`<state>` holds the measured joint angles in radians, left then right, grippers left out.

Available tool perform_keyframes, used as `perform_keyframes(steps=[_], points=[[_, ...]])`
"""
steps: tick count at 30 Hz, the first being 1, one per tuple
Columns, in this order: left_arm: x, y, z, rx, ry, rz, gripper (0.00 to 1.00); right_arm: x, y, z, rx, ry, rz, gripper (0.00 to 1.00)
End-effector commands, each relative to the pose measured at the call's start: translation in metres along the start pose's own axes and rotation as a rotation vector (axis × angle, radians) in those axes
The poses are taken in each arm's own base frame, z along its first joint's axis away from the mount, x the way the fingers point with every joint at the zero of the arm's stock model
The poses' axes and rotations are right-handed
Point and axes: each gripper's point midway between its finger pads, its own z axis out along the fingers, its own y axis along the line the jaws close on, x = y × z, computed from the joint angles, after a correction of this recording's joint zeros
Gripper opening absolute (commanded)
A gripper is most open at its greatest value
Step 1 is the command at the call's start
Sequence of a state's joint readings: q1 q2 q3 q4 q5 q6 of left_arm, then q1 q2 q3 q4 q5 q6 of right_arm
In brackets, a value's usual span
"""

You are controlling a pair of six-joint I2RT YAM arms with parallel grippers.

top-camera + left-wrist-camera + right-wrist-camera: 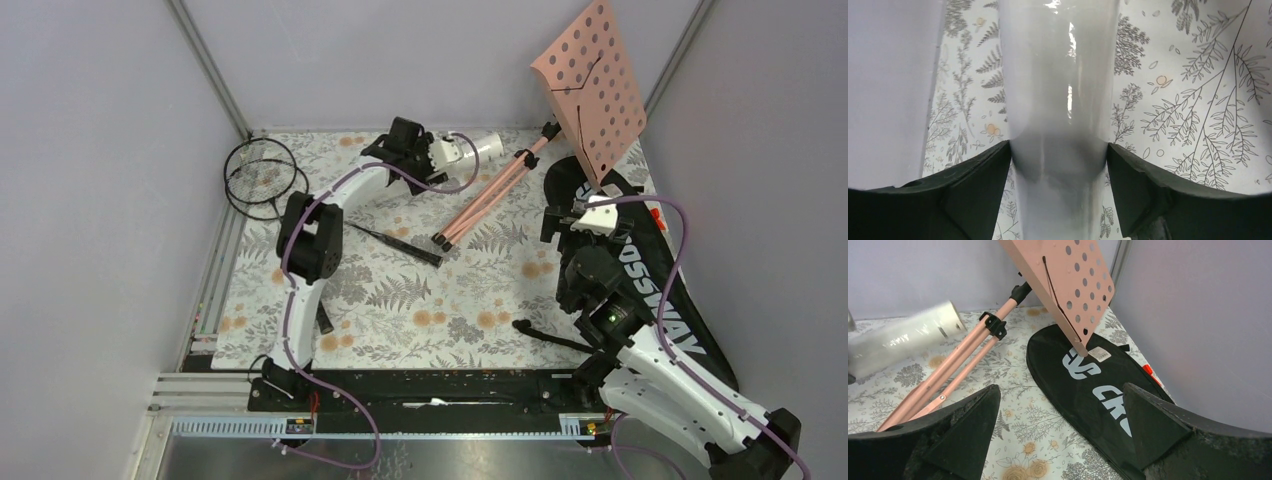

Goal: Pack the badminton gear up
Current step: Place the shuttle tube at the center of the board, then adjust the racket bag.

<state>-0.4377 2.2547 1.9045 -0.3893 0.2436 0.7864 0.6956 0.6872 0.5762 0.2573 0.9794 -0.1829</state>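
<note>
Grey walls point(100, 200) enclose a fern-print worktop point(400, 300). The left end effector point(1059, 165) straddles the white tube point(1058, 75), grip unclear; the right end effector point(1060, 425) gapes empty.

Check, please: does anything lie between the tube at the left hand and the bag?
Yes. The pink stand's folded legs lie between the tube and the bag, and its plate leans over the bag's far end.
</note>
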Motion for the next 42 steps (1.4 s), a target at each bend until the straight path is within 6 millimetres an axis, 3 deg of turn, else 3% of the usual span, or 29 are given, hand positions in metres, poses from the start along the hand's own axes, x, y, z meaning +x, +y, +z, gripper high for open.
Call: perform_keyframes(steps=[1,8,10,14,20,25,31,33,34,37,39,42], points=[[-0.005,0.001,0.010,0.004,0.042,0.167,0.78,-0.024,0.002,0.006,-0.005,-0.032,0.084,1.00],[0.009,-0.011,0.023,0.023,0.088,0.200,0.87,-0.022,0.012,0.017,-0.012,0.020,0.056,1.00],[0.003,-0.008,0.018,0.009,0.074,0.192,0.98,-0.022,0.013,0.022,-0.020,0.042,0.053,1.00],[-0.016,0.006,-0.004,-0.058,0.030,0.184,0.99,-0.013,0.015,0.032,-0.058,0.145,0.055,1.00],[-0.058,0.020,-0.063,-0.188,-0.121,0.159,0.99,0.023,0.013,0.042,-0.124,0.361,0.061,0.99],[-0.087,0.016,-0.123,-0.266,-0.284,0.075,0.99,0.064,-0.005,0.049,-0.136,0.566,-0.004,1.00],[-0.143,0.015,-0.210,-0.324,-0.586,-0.260,0.99,0.128,-0.021,0.059,-0.197,0.861,-0.307,1.00],[-0.159,0.017,-0.238,-0.322,-0.695,-0.442,0.99,0.147,-0.030,0.063,-0.213,0.951,-0.437,1.00],[-0.165,0.009,-0.243,-0.262,-0.747,-0.527,0.99,0.157,-0.035,0.065,-0.224,1.003,-0.517,1.00],[-0.169,-0.050,-0.227,0.045,-0.756,-0.663,0.99,0.182,-0.057,0.067,-0.216,1.145,-0.679,1.00],[-0.155,-0.096,-0.198,0.156,-0.699,-0.663,0.99,0.199,-0.064,0.065,-0.224,1.207,-0.662,0.99],[-0.126,-0.140,-0.143,0.160,-0.507,-0.663,0.99,0.222,-0.067,0.062,-0.303,1.265,-0.695,0.95]])
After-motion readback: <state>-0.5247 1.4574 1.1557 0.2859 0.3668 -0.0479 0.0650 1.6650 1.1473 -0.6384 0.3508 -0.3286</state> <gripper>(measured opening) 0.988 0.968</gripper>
